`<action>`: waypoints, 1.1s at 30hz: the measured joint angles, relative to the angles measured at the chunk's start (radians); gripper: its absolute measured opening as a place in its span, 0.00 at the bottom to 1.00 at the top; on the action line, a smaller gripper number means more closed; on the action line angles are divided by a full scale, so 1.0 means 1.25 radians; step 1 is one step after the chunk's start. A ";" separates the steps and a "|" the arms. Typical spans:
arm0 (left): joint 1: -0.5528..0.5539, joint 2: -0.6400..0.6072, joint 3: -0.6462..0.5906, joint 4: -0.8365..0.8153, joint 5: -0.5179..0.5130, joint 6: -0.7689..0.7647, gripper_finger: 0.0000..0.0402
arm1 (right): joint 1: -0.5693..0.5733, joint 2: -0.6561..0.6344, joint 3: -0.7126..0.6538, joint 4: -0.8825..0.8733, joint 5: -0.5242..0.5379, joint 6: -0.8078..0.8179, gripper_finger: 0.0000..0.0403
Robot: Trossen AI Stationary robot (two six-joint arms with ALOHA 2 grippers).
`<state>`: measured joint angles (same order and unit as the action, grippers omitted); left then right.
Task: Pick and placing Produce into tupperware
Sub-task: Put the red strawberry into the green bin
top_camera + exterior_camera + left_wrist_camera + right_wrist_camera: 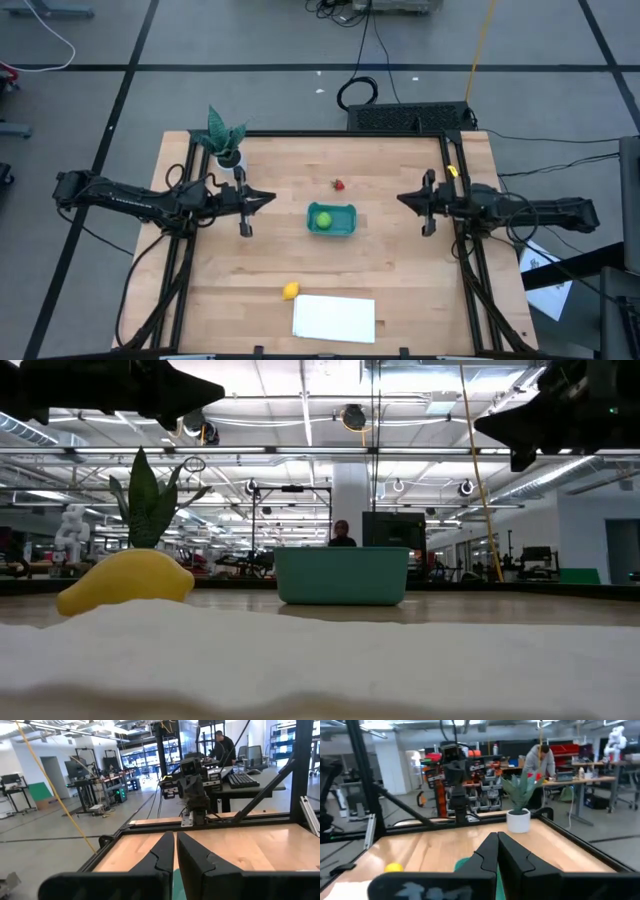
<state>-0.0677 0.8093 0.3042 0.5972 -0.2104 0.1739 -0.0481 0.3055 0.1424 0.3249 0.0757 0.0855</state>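
The teal tupperware [333,219] sits mid-table and holds the round lime-green piece [323,220]. The small red piece [339,184] lies on the wood just beyond the tub. The yellow lemon [290,291] rests near the front, beside the white sheet; the low view shows the lemon [125,582] left of the tub [341,575]. My left gripper [270,199] hovers left of the tub, raised and shut [175,836]. My right gripper [402,199] hovers right of it, also shut [497,836]. Both point at the tub and hold nothing.
A potted plant [225,140] stands at the far left corner, close behind my left arm. A flat white sheet [334,318] lies at the near edge. A black frame [340,133] rims the table. A person [222,745] works at a desk beyond.
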 joint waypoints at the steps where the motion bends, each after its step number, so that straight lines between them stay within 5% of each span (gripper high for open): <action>1: 0.000 0.000 0.000 0.000 0.000 0.000 0.06 | -0.005 0.014 0.007 -0.001 0.000 0.004 0.00; 14: 0.000 0.000 0.000 0.000 -0.001 0.066 0.06 | -0.164 0.311 0.265 -0.254 -0.090 0.032 0.03; 27: 0.000 0.000 -0.001 -0.045 -0.001 0.055 0.06 | -0.442 0.734 0.593 -0.426 -0.396 -0.032 0.64; 33: 0.000 0.000 -0.001 -0.091 -0.001 0.055 0.06 | -0.510 0.936 0.707 -0.498 -0.535 -0.085 0.68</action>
<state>-0.0677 0.8089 0.3027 0.4839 -0.2115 0.2431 -0.6862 1.4759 1.0267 -0.2973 -0.5927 -0.0213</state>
